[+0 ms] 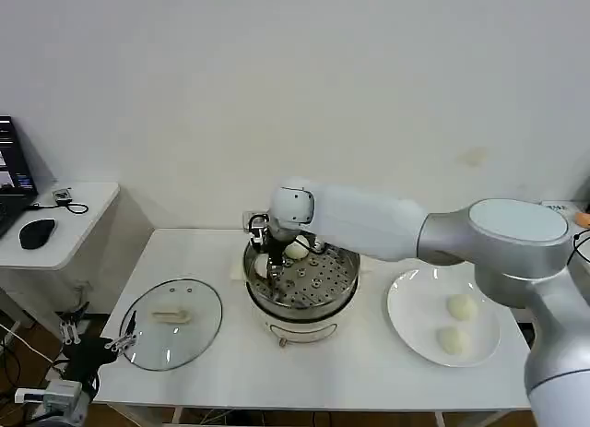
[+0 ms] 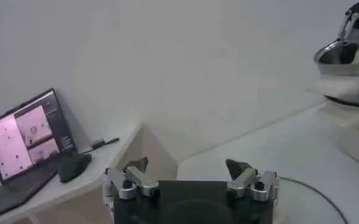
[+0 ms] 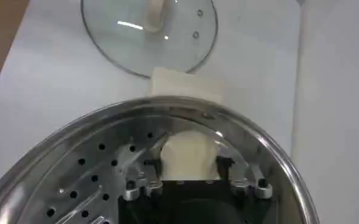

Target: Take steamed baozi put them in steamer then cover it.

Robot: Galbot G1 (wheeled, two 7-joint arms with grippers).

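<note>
Steel steamer point(image 1: 304, 284) holds the bent right arm's tool point(image 3: 189, 165) open around a baozi point(image 3: 188, 155); left tool point(image 2: 191, 176) spread.

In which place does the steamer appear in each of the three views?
Head view: the steamer stands mid-table, between the cover and the plate.
Left wrist view: it stands far across the table from the left gripper.
Right wrist view: its rim curves around the right gripper, which is open around a baozi.
Shared landmark: the cover, in head and right wrist views.
</note>
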